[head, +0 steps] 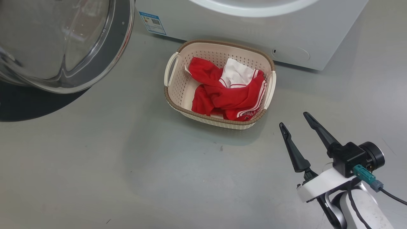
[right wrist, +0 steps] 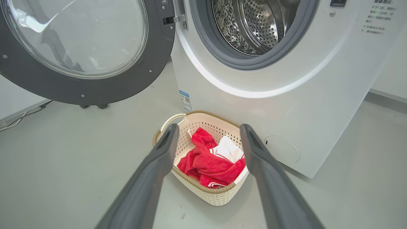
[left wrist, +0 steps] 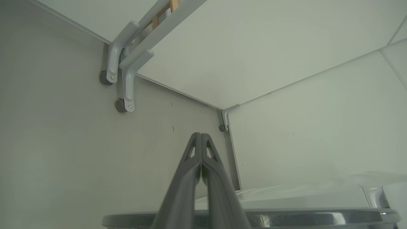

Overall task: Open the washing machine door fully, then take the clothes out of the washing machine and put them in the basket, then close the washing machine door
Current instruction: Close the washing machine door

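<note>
- round black-rimmed glass washing machine door [head: 63,41] open far left, left gripper [left wrist: 201,135] pinched together by its rim, so probably the nearer arm to shut it
- red-and-white clothes [head: 229,95] in the cream perforated plastic basket [head: 178,101]
- right gripper [head: 293,119] spread, empty, just right of it

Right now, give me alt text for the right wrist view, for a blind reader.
Red and white clothes lie in the basket before the washing machine, framed by the open right gripper. The washing machine door stands open at left.
</note>
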Available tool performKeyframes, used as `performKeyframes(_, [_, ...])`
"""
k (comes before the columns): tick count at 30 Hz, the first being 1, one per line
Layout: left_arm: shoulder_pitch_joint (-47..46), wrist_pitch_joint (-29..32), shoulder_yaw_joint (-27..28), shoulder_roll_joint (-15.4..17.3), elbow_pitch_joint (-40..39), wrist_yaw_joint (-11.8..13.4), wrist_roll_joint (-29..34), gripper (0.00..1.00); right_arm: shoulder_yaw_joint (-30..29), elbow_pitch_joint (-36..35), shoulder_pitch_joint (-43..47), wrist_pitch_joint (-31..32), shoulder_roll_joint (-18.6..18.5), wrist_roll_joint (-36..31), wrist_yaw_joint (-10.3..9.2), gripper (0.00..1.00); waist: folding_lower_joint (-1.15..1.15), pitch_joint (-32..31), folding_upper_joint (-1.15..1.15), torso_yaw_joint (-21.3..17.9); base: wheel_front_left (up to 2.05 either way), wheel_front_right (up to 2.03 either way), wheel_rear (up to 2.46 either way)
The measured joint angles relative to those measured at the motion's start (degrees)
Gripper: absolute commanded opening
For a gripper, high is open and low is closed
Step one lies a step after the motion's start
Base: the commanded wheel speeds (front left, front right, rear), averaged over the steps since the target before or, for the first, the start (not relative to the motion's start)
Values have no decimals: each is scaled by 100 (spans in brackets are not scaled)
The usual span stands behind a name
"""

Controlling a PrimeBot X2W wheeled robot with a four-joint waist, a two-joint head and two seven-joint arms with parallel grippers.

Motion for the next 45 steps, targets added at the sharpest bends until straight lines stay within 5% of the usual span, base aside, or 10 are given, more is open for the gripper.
performKeyframes(9, [-174, 1025, -221, -156, 424, 0, -334, 0, 35, 19, -50, 0, -12, 9, 0, 100, 0, -62, 0, 40, 0, 0, 0])
performKeyframes(25, [-398, 1812, -288, -55, 677, -30, -600, 0, 52, 29, -53, 0, -14, 10, 0, 100, 0, -72, 0, -7, 0, 0, 0])
performKeyframes(45, [-134, 3140, -886, -224, 879, -793, -610, 0, 42, 265, -52, -142, 58, 112, -1, 100, 0, -428, 0, 40, 0, 0, 0])
